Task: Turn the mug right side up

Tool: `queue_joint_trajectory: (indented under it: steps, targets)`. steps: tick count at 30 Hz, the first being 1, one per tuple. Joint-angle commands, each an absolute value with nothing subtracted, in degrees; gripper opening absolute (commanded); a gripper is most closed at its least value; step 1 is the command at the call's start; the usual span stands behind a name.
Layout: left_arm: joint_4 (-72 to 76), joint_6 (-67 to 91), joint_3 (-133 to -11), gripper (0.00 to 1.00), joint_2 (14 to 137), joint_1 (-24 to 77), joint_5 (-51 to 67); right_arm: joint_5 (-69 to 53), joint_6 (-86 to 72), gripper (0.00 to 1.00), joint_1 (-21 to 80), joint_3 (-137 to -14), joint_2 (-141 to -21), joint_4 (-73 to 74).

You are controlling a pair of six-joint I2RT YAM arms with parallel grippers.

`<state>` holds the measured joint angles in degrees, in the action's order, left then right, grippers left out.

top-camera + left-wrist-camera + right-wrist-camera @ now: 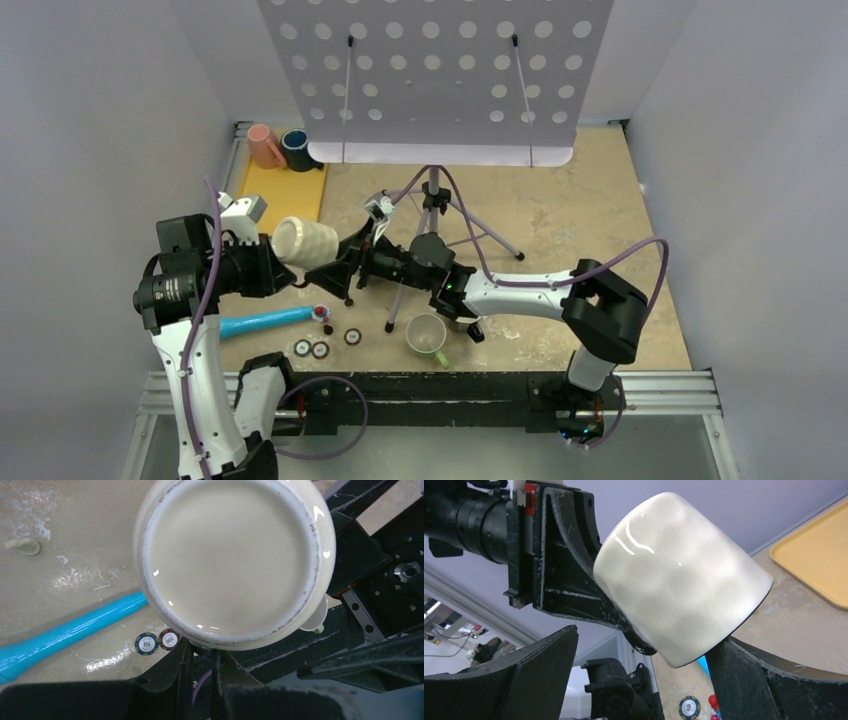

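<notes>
A cream mug [305, 242] hangs in the air above the table, tipped on its side. My left gripper [272, 262] is shut on it; in the left wrist view the mug's flat base [232, 560] faces the camera and the fingers [180, 665] close under its edge, where the handle is hidden. My right gripper [347, 262] is open, with its fingers either side of the mug's rim end. In the right wrist view the mug [679, 600] sits between the wide-apart fingers [534, 670], apart from the left one and close to the right one.
A blue tube [262, 322], poker chips [320, 348] and a small pale cup [427, 335] lie on the table below. A yellow tray [283, 190] with a pink cup [265, 145] and a dark blue cup [298, 150] sits far left. A perforated white stand [430, 70] on a tripod [435, 200] stands behind.
</notes>
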<state>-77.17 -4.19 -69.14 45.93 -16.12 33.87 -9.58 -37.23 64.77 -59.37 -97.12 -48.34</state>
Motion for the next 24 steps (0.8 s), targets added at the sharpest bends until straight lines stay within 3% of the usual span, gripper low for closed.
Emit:
queue_joint_trajectory:
  steps: [1,3,5,6,9,11,12,13,14,15,18,21,24]
  targets:
    - [-78.9,-5.8,-74.3,0.0,43.8,-16.1,42.6,-10.0,-40.6,0.97,64.2,-61.2,-97.2,-57.0]
    - [-79.4,-6.2,-74.7,0.0,43.3,-16.2,43.5,-11.6,-41.6,0.94,63.7,-61.0,-97.9,-59.7]
    - [-79.1,-6.6,-74.4,0.0,43.0,-16.1,44.2,-12.9,-41.7,0.8,63.6,-60.7,-98.2,-63.0]
    - [-79.2,-7.1,-74.4,0.0,43.2,-16.0,44.6,-13.6,-40.7,0.63,63.5,-61.0,-98.2,-63.9]
    - [-79.5,-8.7,-74.4,0.0,44.1,-16.0,46.0,-15.3,-39.4,0.35,63.5,-61.8,-97.8,-65.3]
    - [-79.9,-10.3,-74.3,0.0,43.8,-16.0,47.9,-14.4,-38.9,0.0,63.6,-60.7,-97.0,-65.6]
    - [-80.0,-11.1,-74.1,0.0,43.7,-16.0,48.2,-13.7,-38.2,0.0,63.6,-60.1,-96.5,-65.8]
    - [-80.2,-11.8,-74.0,0.13,43.6,-16.0,47.5,-13.5,-37.6,0.0,63.6,-59.7,-96.1,-65.5]
    - [-80.1,-11.9,-73.9,0.39,43.6,-16.0,46.1,-13.4,-36.7,0.0,63.5,-59.5,-95.7,-64.6]
    - [-79.9,-12.0,-73.5,0.54,43.6,-16.0,43.7,-13.3,-35.8,0.0,63.5,-59.2,-95.3,-64.0]
    - [-78.0,-12.1,-72.2,0.84,42.7,-16.0,34.7,-13.2,-32.2,0.0,63.7,-59.3,-93.2,-58.2]
    - [-76.6,-14.1,-72.5,1.0,41.2,-16.0,23.9,-10.2,-24.0,0.0,64.4,-62.3,-90.7,-43.4]
    - [-75.3,-15.8,-74.5,1.0,41.2,-16.0,14.6,-4.9,-13.1,0.0,67.2,-69.8,-91.2,-23.0]
